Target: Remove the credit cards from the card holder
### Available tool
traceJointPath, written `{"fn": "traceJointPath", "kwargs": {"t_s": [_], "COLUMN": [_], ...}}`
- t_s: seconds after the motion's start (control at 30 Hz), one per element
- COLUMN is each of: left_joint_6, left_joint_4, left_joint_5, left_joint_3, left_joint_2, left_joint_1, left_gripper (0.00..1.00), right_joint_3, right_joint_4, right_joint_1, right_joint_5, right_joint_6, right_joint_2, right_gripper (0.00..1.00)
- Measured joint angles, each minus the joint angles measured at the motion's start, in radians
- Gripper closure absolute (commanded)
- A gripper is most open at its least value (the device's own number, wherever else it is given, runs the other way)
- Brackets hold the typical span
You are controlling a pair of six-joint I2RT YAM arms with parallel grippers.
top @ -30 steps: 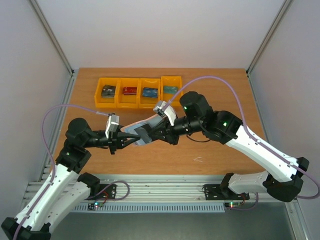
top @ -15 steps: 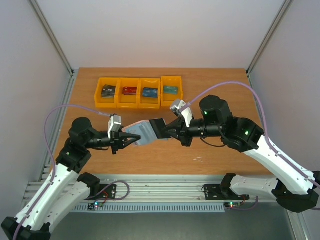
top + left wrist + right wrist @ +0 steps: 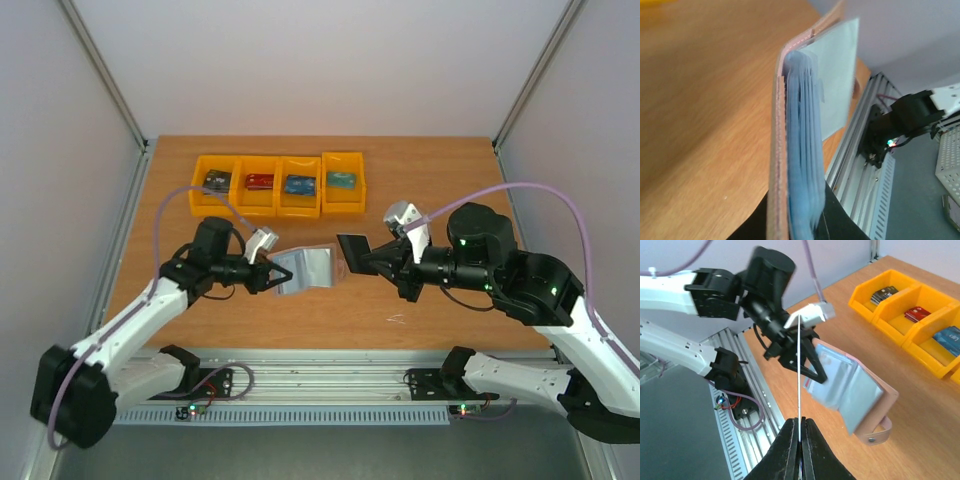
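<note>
One credit card (image 3: pixel 355 246) juts leftward toward card holder (image 3: pixel 305 268).

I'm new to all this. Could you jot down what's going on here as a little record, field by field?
Left end effector: shut on the card holder, holding it open
Right end effector: shut on one card, pinched at its edge
Card position: out of the holder, just to its right in the top view
Holder look: light blue pockets inside, pinkish outer side
Bins: four orange ones at the table's far side, something small in each
</note>
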Motion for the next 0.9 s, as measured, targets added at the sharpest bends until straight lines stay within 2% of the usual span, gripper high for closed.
{"fn": "traceJointPath", "kwargs": {"t_s": [0.27,0.47,0.73,0.77,0.8,0.87,0.9], "left_joint_6": [-0.006,-0.032,-0.069,-0.074,-0.075,-0.081,-0.080], "left_joint_4": [0.009,0.048,0.059,0.059,0.058,0.057,0.058], "left_joint_5": [-0.048,-0.058,-0.093,-0.094,-0.097,-0.117,-0.142], "left_joint_3": [0.001,0.001,0.038,0.047,0.051,0.060,0.061], "left_joint_2": [0.280,0.436,0.558,0.571,0.574,0.576,0.575], "left_joint_1": [0.001,0.001,0.010,0.010,0.010,0.012,0.012], "left_gripper": [0.99,0.84,0.95,0.91,0.77,0.39,0.25], "right_joint_3": [-0.030,-0.050,-0.056,-0.056,-0.056,-0.056,-0.056], "right_joint_4": [-0.010,-0.032,-0.030,-0.030,-0.030,-0.030,-0.031], "right_joint_1": [0.000,0.000,0.000,0.000,0.000,0.000,0.000], "right_joint_5": [0.007,0.005,-0.008,-0.008,-0.008,-0.009,-0.009], "right_joint_6": [0.014,0.029,0.031,0.031,0.031,0.031,0.031], "right_joint_2": [-0.011,-0.014,-0.010,-0.008,-0.006,-0.002,0.000], "right_gripper": [0.99,0.99,0.99,0.99,0.99,0.99,0.99]}}
